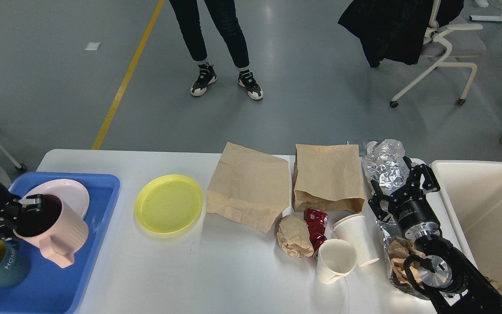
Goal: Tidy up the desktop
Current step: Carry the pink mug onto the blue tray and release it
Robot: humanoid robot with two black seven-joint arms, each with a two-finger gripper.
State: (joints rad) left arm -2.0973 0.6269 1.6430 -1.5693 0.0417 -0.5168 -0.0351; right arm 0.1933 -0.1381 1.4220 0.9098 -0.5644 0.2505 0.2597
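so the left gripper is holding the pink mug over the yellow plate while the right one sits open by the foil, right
Not quite. In the head view the left gripper, shut on the ribbed pink ceramic mug, holds it over the blue plastic tray, not over the round yellow plastic plate. The rest holds: the right gripper sits with jaws open by the crumpled silver foil.

Your robot's two black arms

Right black metal two-finger gripper [401,185] has skeletal linkage fingers; silver discs cap its wrist joints.
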